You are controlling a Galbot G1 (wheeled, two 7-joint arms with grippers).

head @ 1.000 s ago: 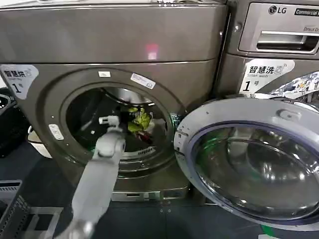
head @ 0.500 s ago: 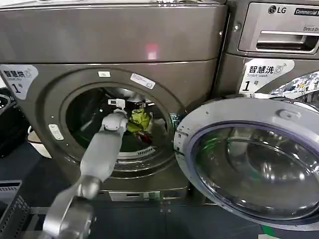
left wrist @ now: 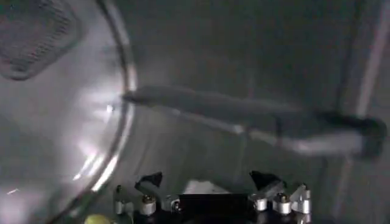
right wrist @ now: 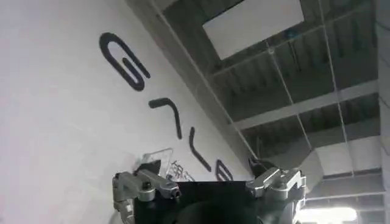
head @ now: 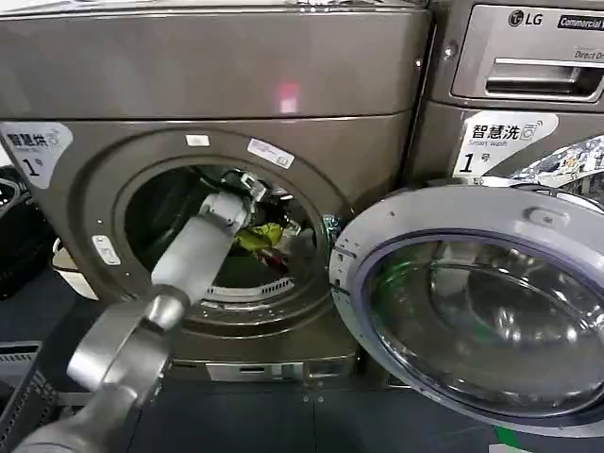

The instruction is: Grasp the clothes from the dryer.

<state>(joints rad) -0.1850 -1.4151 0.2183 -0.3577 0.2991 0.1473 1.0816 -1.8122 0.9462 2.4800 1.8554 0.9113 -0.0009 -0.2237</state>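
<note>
Head view is showing the dryer [head: 217, 189] with its round opening facing the robot and its door [head: 472, 302] swung wide to the right. The clothes [head: 262, 236] — a green-yellow bundle with a red bit beside it — are lying low in the drum; their long axis I cannot tell. The left arm is reaching up from the lower left, elbow bent, forearm slanting through the opening, and the left gripper [head: 253, 189] is sitting inside the drum just above the clothes, not touching them. Left wrist view is showing its fingertips [left wrist: 149, 180] spread apart with nothing between them, facing the drum wall and a baffle [left wrist: 244, 119]. The right gripper [right wrist: 207, 182] is pointing toward a ceiling — fingers apart, empty.
</note>
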